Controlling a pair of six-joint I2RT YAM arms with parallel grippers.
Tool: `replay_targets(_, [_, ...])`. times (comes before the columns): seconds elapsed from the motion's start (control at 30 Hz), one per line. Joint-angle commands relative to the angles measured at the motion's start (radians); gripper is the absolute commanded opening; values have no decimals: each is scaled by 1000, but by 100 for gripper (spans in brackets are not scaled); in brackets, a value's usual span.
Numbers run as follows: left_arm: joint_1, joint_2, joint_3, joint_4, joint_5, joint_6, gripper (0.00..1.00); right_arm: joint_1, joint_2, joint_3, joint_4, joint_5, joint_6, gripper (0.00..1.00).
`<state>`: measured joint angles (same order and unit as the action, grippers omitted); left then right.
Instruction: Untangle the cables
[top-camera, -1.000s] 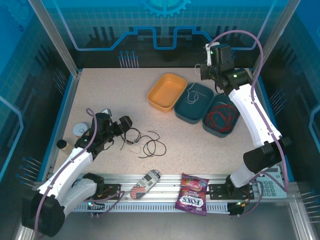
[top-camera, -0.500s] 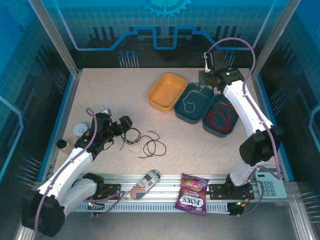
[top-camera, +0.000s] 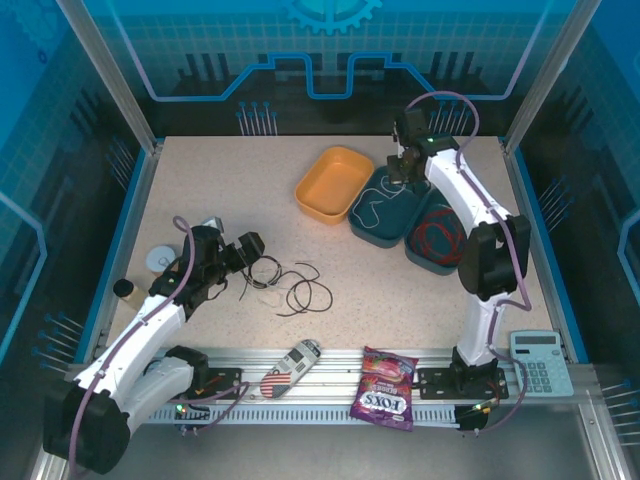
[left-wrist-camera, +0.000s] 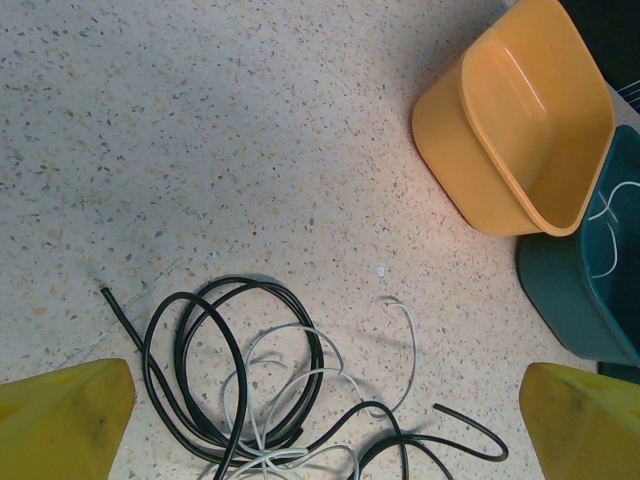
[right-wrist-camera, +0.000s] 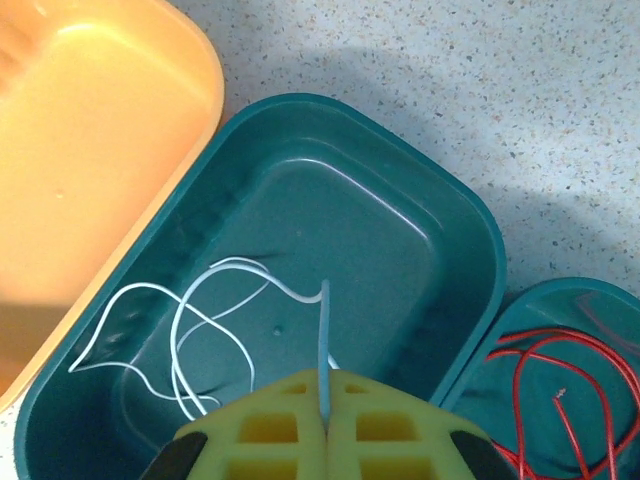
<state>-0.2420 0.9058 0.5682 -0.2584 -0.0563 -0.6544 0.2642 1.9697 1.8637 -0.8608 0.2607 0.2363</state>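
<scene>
While the right gripper (right-wrist-camera: 325, 390) is clamping one end of the white cable (right-wrist-camera: 205, 305) over a teal bin (right-wrist-camera: 480, 235), the red cable (right-wrist-camera: 560, 375) is lying in the neighbouring bin (right-wrist-camera: 520, 297) (also teal) and the left gripper (left-wrist-camera: 320, 420) is hanging wide open over the black cable (left-wrist-camera: 190, 340) on the table (left-wrist-camera: 200, 120).

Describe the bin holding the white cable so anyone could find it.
Toward the back of the table, a little right of centre, three bins sit in a row. It's the middle teal bin, between the orange bin and a second teal bin. Only it holds a white cable; its twin holds a red cable.
</scene>
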Motion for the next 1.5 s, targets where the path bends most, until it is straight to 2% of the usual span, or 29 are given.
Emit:
replay_targets(0.0, [7,-8,12,-29,-4,27,99,-21,43,44,-30,5,9,6])
replay_targets(0.17, [8,-7,10,-30,-5,32,99,-35,88,61,-43,15,14,12])
replay_targets(0.37, [7,-7,10,-36,-8,39,99,-45,70,54,-51,23,18,36])
replay_targets(0.67, [7,2,-1,-19,-12,23,99,1,-107,-45,-27,13,12,43])
replay_targets(0.8, [7,17,-2,-16,-22,3,99,89,-212,-133,-8,12,21,47])
replay_targets(0.93, [10,37,-5,-28,-59,-45,99,226,-297,-219,15,23,54,50])
replay_targets(1.03, [18,59,-10,-27,-64,-83,99,338,-327,-268,50,-15,106,50])
replay_targets(1.2, [42,89,-26,-10,-36,-125,99,532,-300,-293,91,-22,189,49])
replay_targets(1.33, [102,96,-57,7,15,-163,99,674,-243,-289,144,-25,204,49])
replay_targets(1.47, [159,76,-81,5,39,-174,99,746,-170,-251,156,-80,232,48])
